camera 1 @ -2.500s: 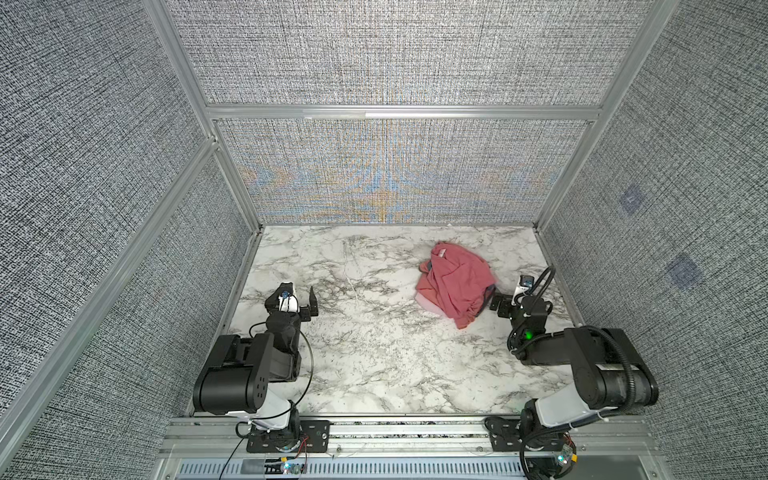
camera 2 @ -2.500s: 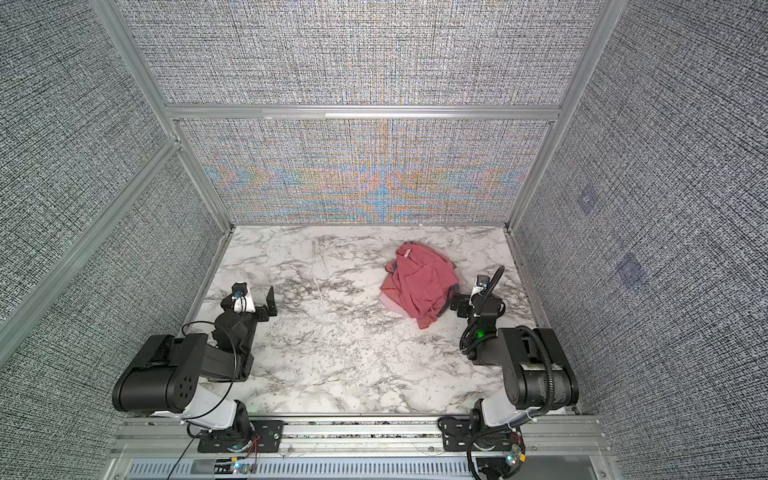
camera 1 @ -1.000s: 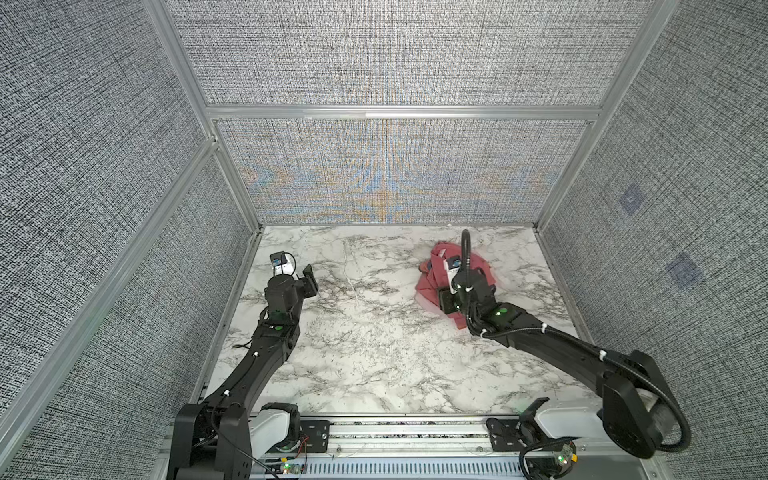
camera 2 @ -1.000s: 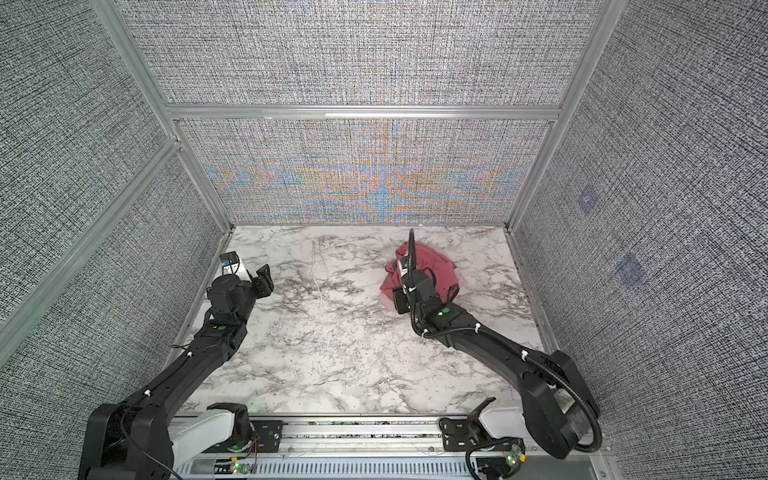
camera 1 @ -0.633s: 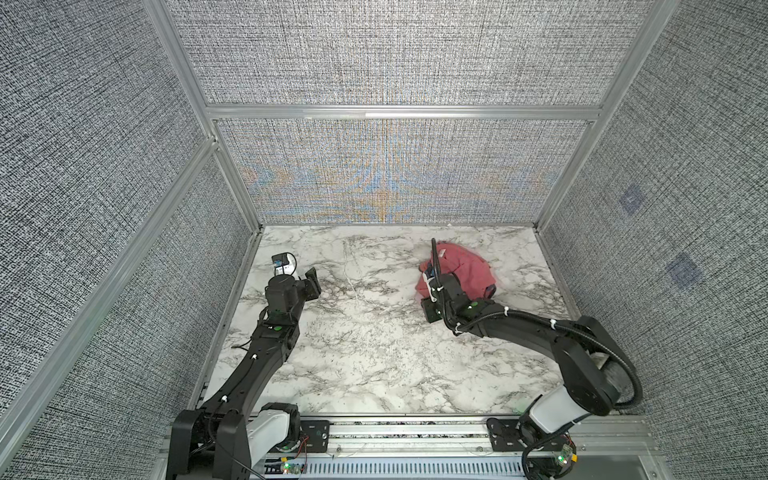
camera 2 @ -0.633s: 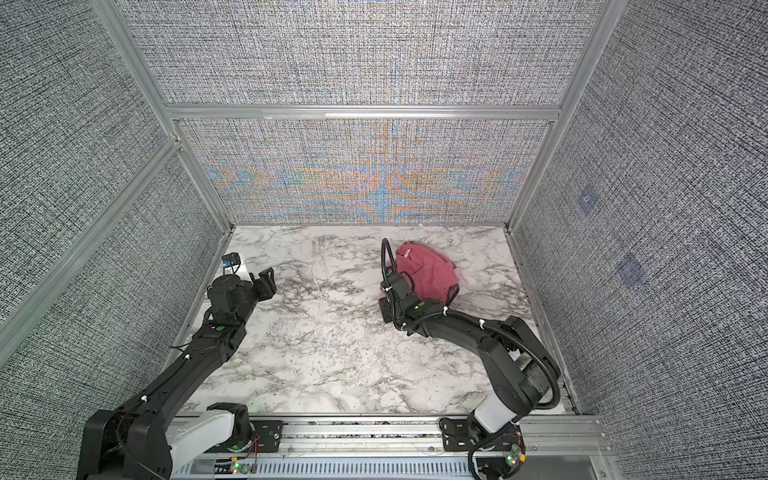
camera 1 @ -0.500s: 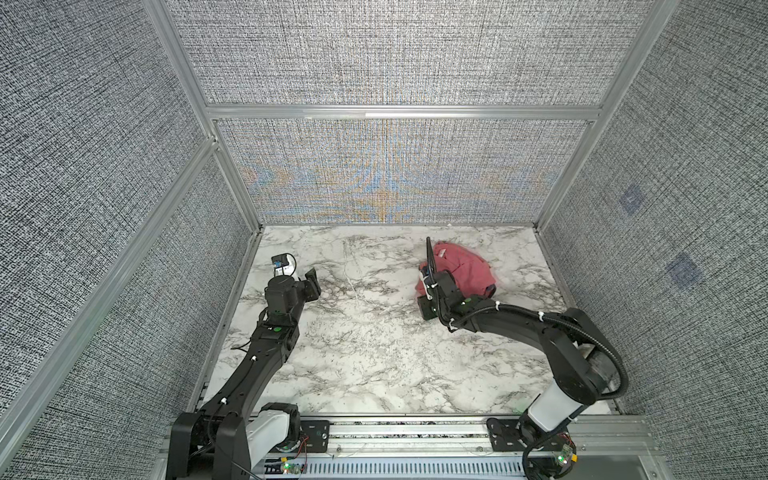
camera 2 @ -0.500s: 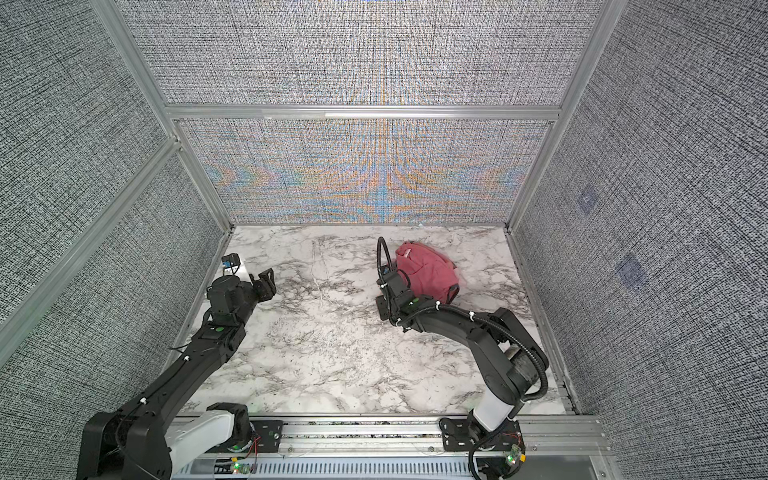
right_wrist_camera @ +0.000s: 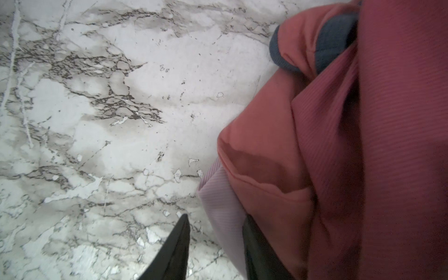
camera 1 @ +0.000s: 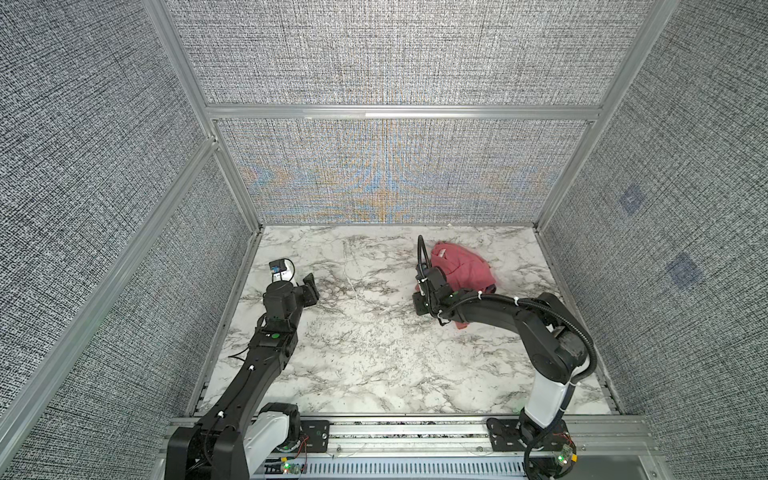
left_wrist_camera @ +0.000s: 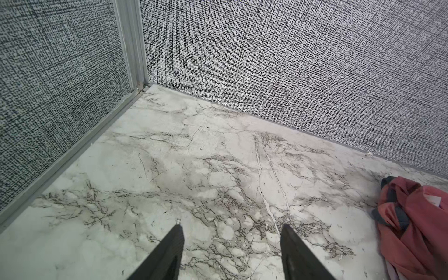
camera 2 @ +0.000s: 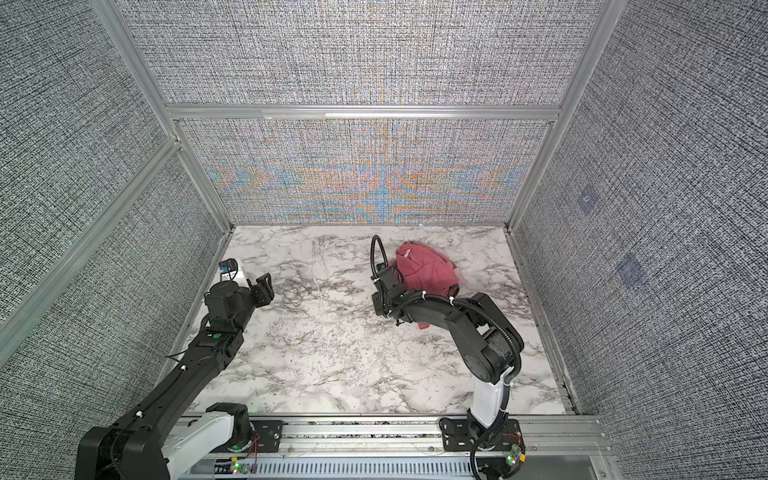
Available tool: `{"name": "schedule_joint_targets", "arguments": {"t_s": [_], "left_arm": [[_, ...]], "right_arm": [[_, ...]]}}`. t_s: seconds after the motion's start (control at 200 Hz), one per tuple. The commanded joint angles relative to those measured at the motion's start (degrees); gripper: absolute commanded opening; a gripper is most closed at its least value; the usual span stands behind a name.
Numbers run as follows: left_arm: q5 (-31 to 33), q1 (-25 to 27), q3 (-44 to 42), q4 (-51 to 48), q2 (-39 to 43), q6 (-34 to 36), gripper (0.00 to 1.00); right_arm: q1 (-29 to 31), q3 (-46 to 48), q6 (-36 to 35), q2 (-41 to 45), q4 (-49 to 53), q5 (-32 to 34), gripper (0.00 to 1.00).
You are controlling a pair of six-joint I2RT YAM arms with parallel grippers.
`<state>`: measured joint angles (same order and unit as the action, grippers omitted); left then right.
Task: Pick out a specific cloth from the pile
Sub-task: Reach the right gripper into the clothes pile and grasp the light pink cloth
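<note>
Right wrist view shows right pincer (right_wrist_camera: 216, 219) narrowly parted astride the cloth (right_wrist_camera: 214, 189), seemingly unpinched; left pincer (left_wrist_camera: 231, 228) wide.

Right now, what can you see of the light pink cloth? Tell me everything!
Only a small strip of the light pink cloth shows, peeking out from under the red shirt at its edge. It looks soft, pale and finely ribbed, with no print. It lies on the marble table. The right gripper has a finger on each side of it, not yet pinching. The rest is hidden.
</note>
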<state>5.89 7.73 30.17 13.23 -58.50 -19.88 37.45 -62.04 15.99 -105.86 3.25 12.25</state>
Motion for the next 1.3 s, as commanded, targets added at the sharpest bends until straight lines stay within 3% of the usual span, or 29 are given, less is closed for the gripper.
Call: {"name": "schedule_joint_targets", "arguments": {"t_s": [0.0,0.64,0.791,0.891,1.141,1.291], "left_arm": [[0.44,-0.07,0.35,0.64,-0.54,0.57,0.65],[0.09,-0.08,0.57,0.93,-1.98,0.57,0.65],[0.09,-0.01,0.67,0.9,-2.24,0.59,0.65],[0.26,-0.08,0.85,0.63,-2.16,0.78,0.65],[0.87,-0.08,0.99,0.3,-1.87,0.92,0.65],[1.21,-0.08,1.47,-0.27,-1.6,1.15,0.65]], "right_arm": [[0.0,-0.36,0.91,-0.38,0.01,1.15,0.39],[0.01,-2.33,0.8,-3.21,1.63,3.47,0.35],[0.03,-3.34,1.65,-4.65,2.27,5.01,0.22],[0.0,-3.66,2.01,-4.13,2.56,5.18,0.0],[-1.26,-1.82,3.16,3.28,1.06,5.05,0.0],[-3.7,-1.29,3.17,9.15,1.53,1.76,0.0]]}}
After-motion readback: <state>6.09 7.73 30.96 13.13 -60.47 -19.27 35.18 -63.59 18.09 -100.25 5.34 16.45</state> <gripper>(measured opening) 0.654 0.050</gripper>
